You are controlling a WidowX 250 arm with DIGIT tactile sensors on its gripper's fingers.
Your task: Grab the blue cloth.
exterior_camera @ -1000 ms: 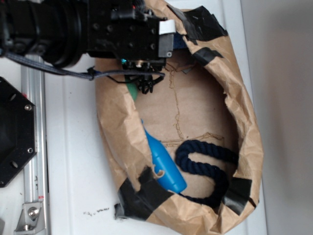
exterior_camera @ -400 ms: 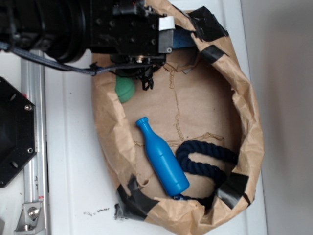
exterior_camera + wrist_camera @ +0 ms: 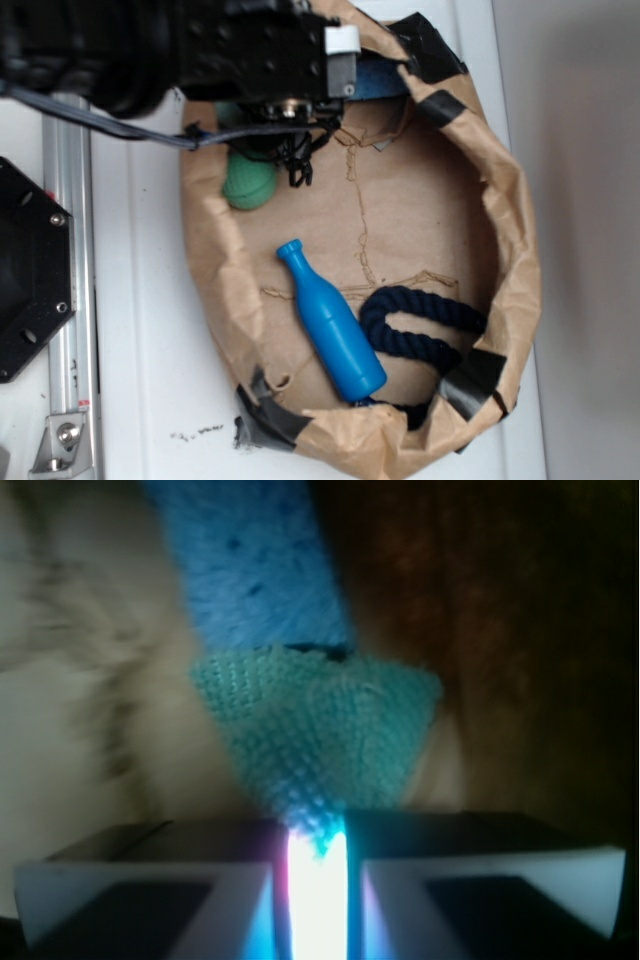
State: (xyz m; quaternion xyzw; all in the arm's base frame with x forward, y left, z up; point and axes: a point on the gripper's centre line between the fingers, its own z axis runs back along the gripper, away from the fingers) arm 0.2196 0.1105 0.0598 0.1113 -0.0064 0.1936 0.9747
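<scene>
Crumpled brown paper bag [image 3: 505, 250] with black tape patches [image 3: 478, 375] on rim, lying on white table [image 3: 150, 330]. Inside: green ball [image 3: 248, 184] near upper left wall, glossy blue bottle [image 3: 330, 322] lying tilted mid-floor, dark navy rope [image 3: 420, 325] looped just beside it. Bright blue spongy slab [image 3: 255, 565] at top edge.

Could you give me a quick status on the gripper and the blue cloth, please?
Gripper shut on blue cloth, pinching one corner. Blue sponge slab just behind the cloth. Nothing in the way.
</scene>
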